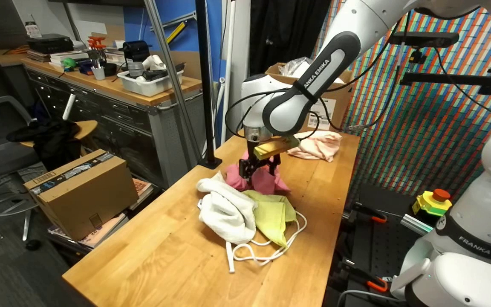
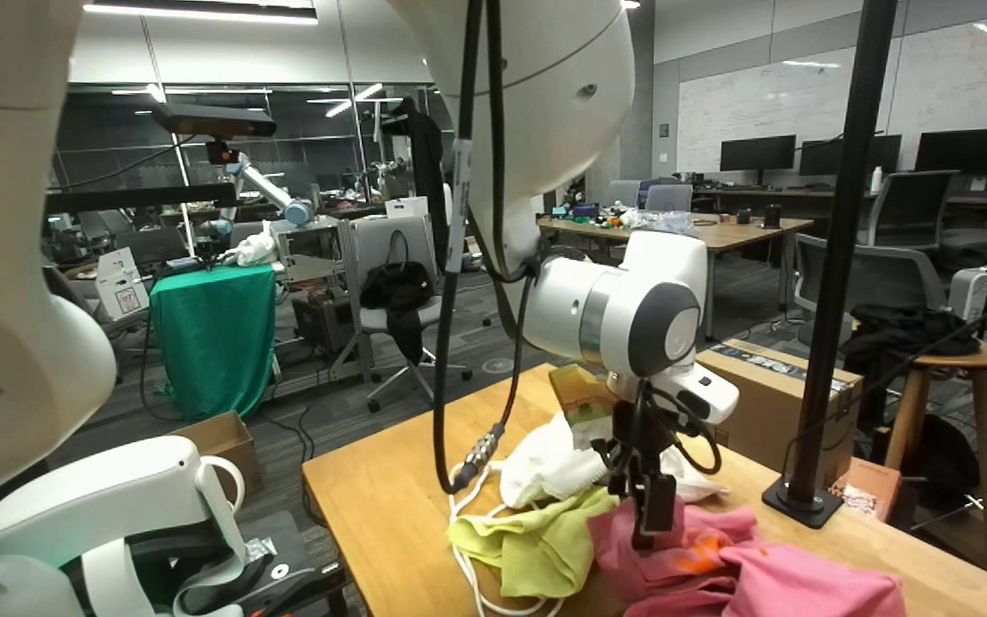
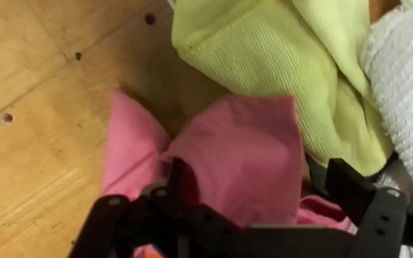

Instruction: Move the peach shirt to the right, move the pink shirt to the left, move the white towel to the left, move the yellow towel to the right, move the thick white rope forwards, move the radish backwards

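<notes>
Three cloths lie crowded together on the worktop (image 1: 160,256): the pink shirt (image 1: 264,182), the yellow towel (image 1: 271,209) and the white towel (image 1: 228,215). That crowding looks like the main hazard: a grasp meant for the pink shirt could also catch the yellow towel's edge, since one of the fingers (image 3: 348,182) is poised near it in the wrist view, and drag the wrong cloth along. A shallow pinch is another risk, because loose folds may slip free. The thick white rope (image 1: 274,256) runs partly under the yellow towel, so pulling that towel could tow the rope too. The peach shirt (image 1: 319,146) lies beyond the pink one in an exterior view; a stray catch there seems unlikely. The radish cannot be made out in any view; if cloth covers it, a tug might send it rolling. The fingers are spread wide over the pink shirt, with a fold between them and nothing pinched; whether they touch fabric is not clear.
</notes>
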Tool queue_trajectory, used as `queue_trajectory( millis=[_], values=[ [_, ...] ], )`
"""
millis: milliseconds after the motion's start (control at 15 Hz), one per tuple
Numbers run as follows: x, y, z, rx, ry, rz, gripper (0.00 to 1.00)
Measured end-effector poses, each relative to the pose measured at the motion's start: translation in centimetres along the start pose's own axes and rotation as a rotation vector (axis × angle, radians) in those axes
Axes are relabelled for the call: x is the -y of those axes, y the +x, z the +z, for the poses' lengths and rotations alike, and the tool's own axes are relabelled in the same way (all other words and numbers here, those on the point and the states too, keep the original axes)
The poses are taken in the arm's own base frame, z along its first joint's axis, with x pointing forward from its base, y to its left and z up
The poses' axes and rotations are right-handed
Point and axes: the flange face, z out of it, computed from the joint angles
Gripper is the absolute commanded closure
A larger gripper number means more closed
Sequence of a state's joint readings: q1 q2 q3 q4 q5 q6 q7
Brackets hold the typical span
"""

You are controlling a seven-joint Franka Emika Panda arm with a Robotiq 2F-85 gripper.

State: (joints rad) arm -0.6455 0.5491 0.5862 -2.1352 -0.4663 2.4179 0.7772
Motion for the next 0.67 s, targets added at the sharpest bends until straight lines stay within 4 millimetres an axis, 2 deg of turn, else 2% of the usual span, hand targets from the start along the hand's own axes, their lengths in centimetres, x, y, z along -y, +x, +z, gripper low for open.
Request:
queue_trajectory(
  millis=[267,667],
  values=[
    [-1.3,0.6,-0.5,0.138,-0.044,-0.078,0.0],
    [-0.7,1.2,-0.6,0.142,-0.099,-0.182,0.0]
  ],
)
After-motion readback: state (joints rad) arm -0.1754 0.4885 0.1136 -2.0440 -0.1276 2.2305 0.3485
